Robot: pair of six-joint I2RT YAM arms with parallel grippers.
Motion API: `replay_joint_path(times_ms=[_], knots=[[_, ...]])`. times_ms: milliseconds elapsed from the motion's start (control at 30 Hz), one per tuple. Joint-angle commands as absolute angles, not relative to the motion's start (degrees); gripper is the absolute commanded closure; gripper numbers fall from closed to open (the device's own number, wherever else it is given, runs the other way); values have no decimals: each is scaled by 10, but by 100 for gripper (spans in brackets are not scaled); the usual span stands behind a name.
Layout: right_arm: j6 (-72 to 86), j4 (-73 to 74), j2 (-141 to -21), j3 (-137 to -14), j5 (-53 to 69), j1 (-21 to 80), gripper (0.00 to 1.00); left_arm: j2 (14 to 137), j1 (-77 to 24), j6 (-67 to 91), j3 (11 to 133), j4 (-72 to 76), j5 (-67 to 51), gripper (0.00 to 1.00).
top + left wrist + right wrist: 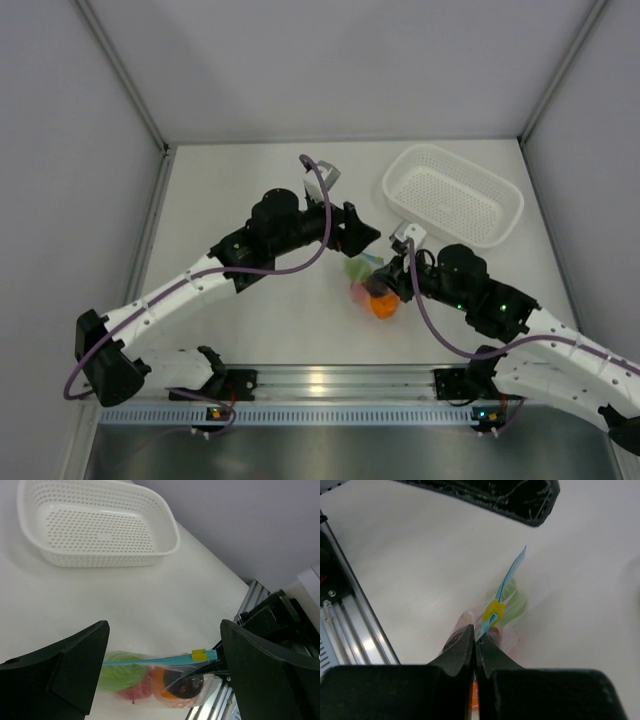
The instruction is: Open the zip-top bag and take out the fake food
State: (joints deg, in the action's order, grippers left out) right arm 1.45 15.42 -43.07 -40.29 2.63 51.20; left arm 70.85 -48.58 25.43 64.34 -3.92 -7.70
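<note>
1. White perforated basket [450,195]: far right of the table [260,320], well apart from the bag.
2. Left gripper [164,635]: fingers spread wide, bag in line between them, no contact visible.
3. Right gripper [475,647]: fingers pressed together, pinching the bag's edge just beside the slider; partly blocks the bag in the top view.
4. Zip-top bag [150,680]: clear, crinkly, at table centre between both arms.
5. Fake food, bunched inside the bag: green oval [120,672], red ball [135,692], orange ball [382,306], dark maroon piece [187,685].
6. Light-blue zip strip [150,659] along the top edge.
7. Yellow slider [198,655] at the strip's right-gripper end.
</note>
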Motion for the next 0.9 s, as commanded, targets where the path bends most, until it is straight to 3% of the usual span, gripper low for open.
replay_joint_path(times_ms=[0,267,633,733,867], knots=[[-19,189,-404,-460,90,506,100,686,-484,128,630,45,-232,2],[-40,243,-384,-497,148,506,100,678,-484,49,618,86,-478,2],[-70,294,-403,-530,198,508,100,730,-478,17,658,58,-587,4],[-78,302,-407,-538,201,507,100,749,-475,5,671,28,-602,8],[-85,305,-407,-544,203,507,100,762,-472,-13,671,25,-611,28]])
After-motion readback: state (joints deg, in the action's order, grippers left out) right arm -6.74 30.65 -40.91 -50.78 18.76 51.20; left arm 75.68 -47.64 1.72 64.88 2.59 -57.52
